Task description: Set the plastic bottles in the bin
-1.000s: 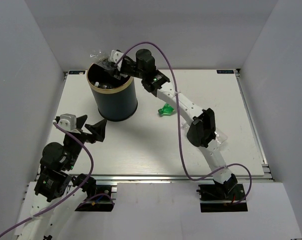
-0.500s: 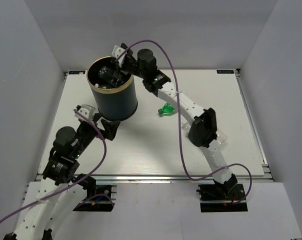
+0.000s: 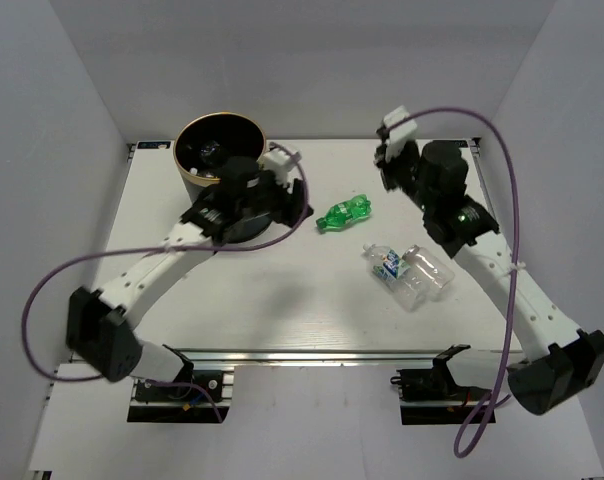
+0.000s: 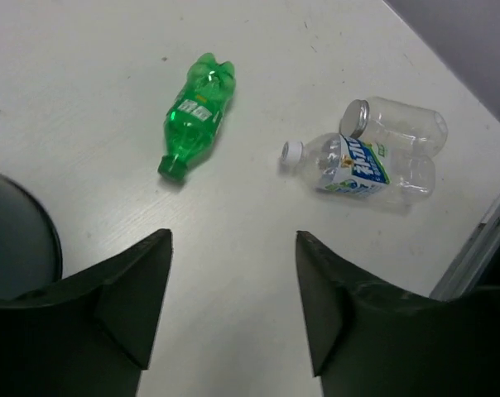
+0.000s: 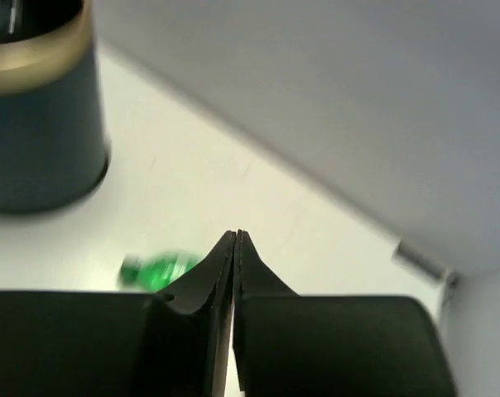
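Note:
The bin (image 3: 197,183) stands at the back left, with at least one clear bottle (image 3: 210,153) inside it. A green bottle (image 3: 344,213) (image 4: 196,116) lies on its side mid-table. Two clear bottles lie side by side to its right: a blue-labelled one (image 3: 386,264) (image 4: 349,165) and a bare one (image 3: 428,271) (image 4: 403,124). My left gripper (image 3: 300,208) (image 4: 233,244) hovers open and empty beside the bin, short of the green bottle. My right gripper (image 3: 385,163) (image 5: 236,237) is shut on nothing, raised at the back right; the green bottle (image 5: 155,270) and the bin (image 5: 35,132) lie beyond it.
The table's right metal edge rail (image 4: 482,240) runs just past the clear bottles. White walls close in the table at the back and on both sides. The left arm's purple cable (image 3: 92,262) loops over the left part of the table.
The right arm has pulled away from above the bin to the back right and shut its jaws. The left arm has moved right to beside the bin. Two clear bottles now show.

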`<move>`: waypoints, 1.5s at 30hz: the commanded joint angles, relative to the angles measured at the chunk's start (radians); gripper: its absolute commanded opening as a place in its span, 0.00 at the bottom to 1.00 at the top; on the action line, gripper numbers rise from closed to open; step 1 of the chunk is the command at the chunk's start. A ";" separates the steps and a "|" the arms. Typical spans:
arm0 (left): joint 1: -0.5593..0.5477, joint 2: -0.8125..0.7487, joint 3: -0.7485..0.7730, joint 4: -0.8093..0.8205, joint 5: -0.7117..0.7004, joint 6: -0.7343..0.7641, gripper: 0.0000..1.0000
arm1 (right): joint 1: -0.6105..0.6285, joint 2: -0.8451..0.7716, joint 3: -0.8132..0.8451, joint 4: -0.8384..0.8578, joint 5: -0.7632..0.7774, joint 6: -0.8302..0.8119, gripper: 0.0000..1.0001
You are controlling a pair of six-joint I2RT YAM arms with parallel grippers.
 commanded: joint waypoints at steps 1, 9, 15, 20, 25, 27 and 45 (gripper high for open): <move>-0.096 0.193 0.172 -0.051 -0.072 0.042 0.68 | -0.008 -0.069 -0.170 -0.253 -0.055 0.094 0.07; -0.157 0.643 0.580 -0.191 -0.335 0.120 1.00 | -0.074 -0.287 -0.352 -0.318 -0.025 0.156 0.90; -0.133 0.905 0.841 -0.232 -0.309 0.133 1.00 | -0.106 -0.457 -0.449 -0.333 -0.040 0.174 0.90; -0.133 1.034 0.961 -0.245 -0.327 0.162 1.00 | -0.108 -0.500 -0.507 -0.332 -0.032 0.174 0.89; -0.133 1.108 1.050 -0.269 -0.249 0.171 1.00 | -0.103 -0.513 -0.513 -0.324 -0.022 0.173 0.89; -0.133 1.119 1.059 -0.269 -0.235 0.171 1.00 | -0.100 -0.514 -0.516 -0.321 -0.020 0.170 0.89; -0.133 1.196 1.100 -0.367 -0.269 0.162 0.65 | -0.098 -0.539 -0.521 -0.321 -0.060 0.171 0.89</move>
